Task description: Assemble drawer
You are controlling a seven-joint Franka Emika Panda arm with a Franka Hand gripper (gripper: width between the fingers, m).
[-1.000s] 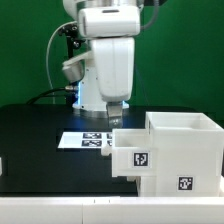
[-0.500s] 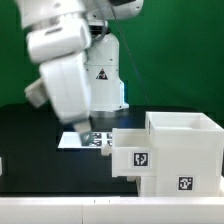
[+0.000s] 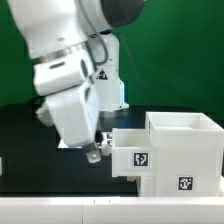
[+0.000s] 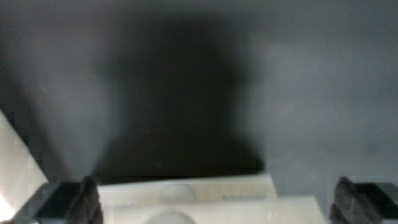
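The white drawer casing point(image 3: 182, 150) stands at the exterior view's right, with a tag on its front. One small white tray point(image 3: 132, 153) with a tag sticks out of its left side. The other tray is shut below it. My gripper point(image 3: 95, 152) hangs tilted just to the left of that tray, low over the black table. In the wrist view the gripper point(image 4: 222, 205) is open, with its fingers point(image 4: 71, 203) far apart. A blurred white piece point(image 4: 187, 200) with a round bump lies between them, not gripped.
The marker board point(image 3: 104, 141) lies on the table behind my gripper, mostly hidden by the arm. The black table point(image 3: 30, 140) stretches to the exterior view's left, with a green backdrop behind it. The table's white front edge point(image 3: 60, 210) runs along the bottom.
The arm has swung from upright over the marker board to a tilted pose on the left. The gripper has come lower, close to the tray's left side. The casing and tray have not moved.
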